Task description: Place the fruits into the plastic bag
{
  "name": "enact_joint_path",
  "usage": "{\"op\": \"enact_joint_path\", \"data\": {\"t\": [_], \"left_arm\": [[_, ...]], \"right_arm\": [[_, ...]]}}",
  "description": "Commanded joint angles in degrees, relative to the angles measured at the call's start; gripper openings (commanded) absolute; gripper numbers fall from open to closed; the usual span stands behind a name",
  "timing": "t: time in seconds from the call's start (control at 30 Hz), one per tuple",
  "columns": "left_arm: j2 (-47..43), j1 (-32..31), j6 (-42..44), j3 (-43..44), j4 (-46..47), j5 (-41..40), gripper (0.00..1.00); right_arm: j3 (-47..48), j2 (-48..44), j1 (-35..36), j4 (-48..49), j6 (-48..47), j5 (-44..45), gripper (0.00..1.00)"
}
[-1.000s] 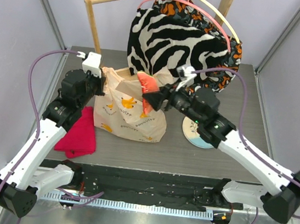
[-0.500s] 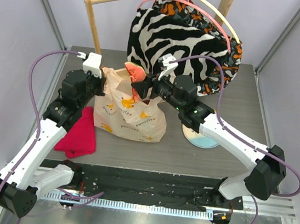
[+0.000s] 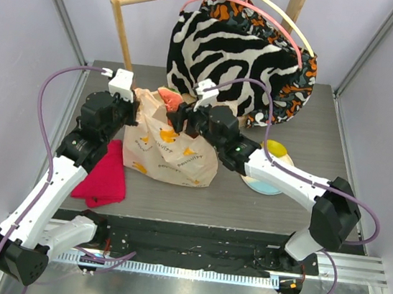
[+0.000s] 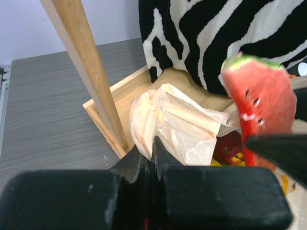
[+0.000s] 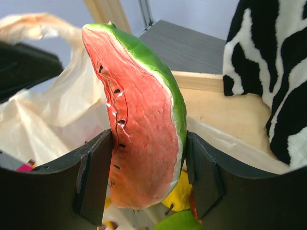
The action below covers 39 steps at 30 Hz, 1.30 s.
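Right fingers (image 5: 93,177) are pinching the watermelon slice (image 5: 144,124) by its sides, holding it just above the mouth of the plastic bag (image 3: 173,158); left fingers (image 4: 136,165) are pressing together on the bag's rim. Slice is looking stiff, light, maybe slick

R claw (image 3: 173,114) w/ watermelon slice (image 3: 167,98) moved left, now over bag (image 3: 172,157) mouth.

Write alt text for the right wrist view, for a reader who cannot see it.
A red watermelon slice with green rind stands upright, clamped between the two black fingers of the right claw, over the open mouth of a plastic bag. A yellow fruit and a green fruit show below it; a zebra-striped garment hangs at right.
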Motion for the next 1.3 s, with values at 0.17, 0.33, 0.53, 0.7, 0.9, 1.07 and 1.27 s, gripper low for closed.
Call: {"op": "enact_joint_path", "data": {"t": [0.17, 0.33, 0.53, 0.7, 0.9, 1.07, 1.27], "left_arm": [[-0.3, -0.2, -0.4, 0.0, 3.2, 0.2, 0.00], [-0.3, -0.2, -0.6, 0.0, 3.3, 0.3, 0.00], [-0.3, -0.2, -0.5, -0.2, 3.4, 0.0, 0.00], [-0.4, -0.2, -0.6, -0.2, 3.4, 0.2, 0.00], [-0.4, -0.3, -0.7, -0.3, 3.6, 0.5, 0.00], [-0.4, -0.3, -0.8, -0.3, 3.7, 0.7, 0.00], [-0.4, -0.3, -0.9, -0.3, 3.6, 0.6, 0.00]], "right_arm": [[-2.9, -4.4, 7.2, -6.4, -4.0, 4.1, 0.06], [-0.9, -2.0, 7.7, -15.7, -1.4, 9.0, 0.06], [9.4, 6.8, 7.6, -32.2, 2.7, 12.3, 0.05], [17.2, 13.5, 5.2, -43.5, 7.2, 10.2, 0.06], [20.4, 18.6, 2.8, -50.0, 9.7, 6.0, 0.15], [20.7, 17.2, 2.8, -49.1, 8.9, 5.8, 0.43], [19.7, 13.5, 2.8, -45.6, 7.8, 6.3, 0.78]]}}
